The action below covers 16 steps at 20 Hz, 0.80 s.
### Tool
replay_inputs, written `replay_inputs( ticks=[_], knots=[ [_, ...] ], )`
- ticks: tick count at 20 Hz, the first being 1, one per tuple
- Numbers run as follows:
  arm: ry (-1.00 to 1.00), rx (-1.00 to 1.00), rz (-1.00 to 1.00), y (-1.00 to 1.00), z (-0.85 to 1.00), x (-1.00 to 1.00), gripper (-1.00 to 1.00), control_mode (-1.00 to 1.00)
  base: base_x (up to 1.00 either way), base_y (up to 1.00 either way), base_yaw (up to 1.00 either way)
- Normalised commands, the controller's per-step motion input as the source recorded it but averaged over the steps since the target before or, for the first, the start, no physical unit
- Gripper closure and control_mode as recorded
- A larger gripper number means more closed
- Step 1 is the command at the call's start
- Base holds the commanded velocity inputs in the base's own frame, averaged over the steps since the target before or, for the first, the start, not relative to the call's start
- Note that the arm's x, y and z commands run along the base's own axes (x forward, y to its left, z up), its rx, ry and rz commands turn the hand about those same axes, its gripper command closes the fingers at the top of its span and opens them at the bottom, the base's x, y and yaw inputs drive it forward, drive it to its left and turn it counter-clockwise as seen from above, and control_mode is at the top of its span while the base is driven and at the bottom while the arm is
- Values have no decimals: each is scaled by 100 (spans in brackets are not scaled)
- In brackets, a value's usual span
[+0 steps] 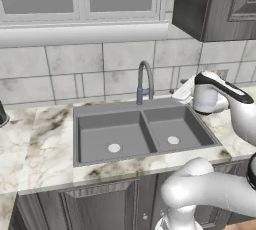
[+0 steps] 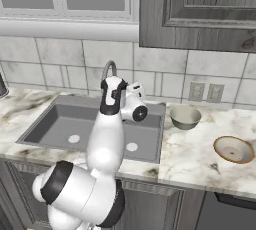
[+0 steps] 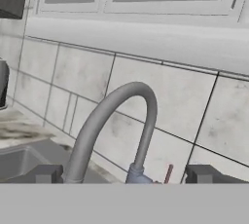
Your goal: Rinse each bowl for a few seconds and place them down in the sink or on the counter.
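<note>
Two cream bowls stand on the marble counter (image 2: 200,149) to the right of the sink: one deep bowl (image 2: 185,116) beside the basin rim, one shallower bowl (image 2: 233,149) further right. The grey double-basin sink (image 1: 107,108) holds nothing, and no water runs from its arched steel faucet (image 1: 145,81). My gripper (image 3: 125,174) is open, its two dark tips wide apart and nothing between them. It hovers above the sink's right back corner (image 1: 179,93), level with the faucet (image 3: 112,121) and pointing at it. The bowls lie to its right, well apart from it.
A tiled wall and a window sill run behind the sink. A dark upper cabinet (image 2: 200,9) hangs over the right counter, with wall outlets (image 2: 205,92) below it. A dark object (image 1: 2,116) stands at the counter's far left.
</note>
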Motion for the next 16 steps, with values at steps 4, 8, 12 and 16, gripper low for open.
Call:
replay_inputs(
  ticks=[4, 8, 12, 16],
  knots=[
    [0, 1, 8, 3, -14, 39, -100, -100, 0, 0, 0],
    [0, 2, 2, 8, -20, 36, -100, -100, 0, 0, 0],
    [1, 0, 0, 8, -24, 43, -100, -100, 0, 0, 0],
    [2, 0, 0, 11, -13, 43, -100, -100, 0, 0, 0]
  ],
)
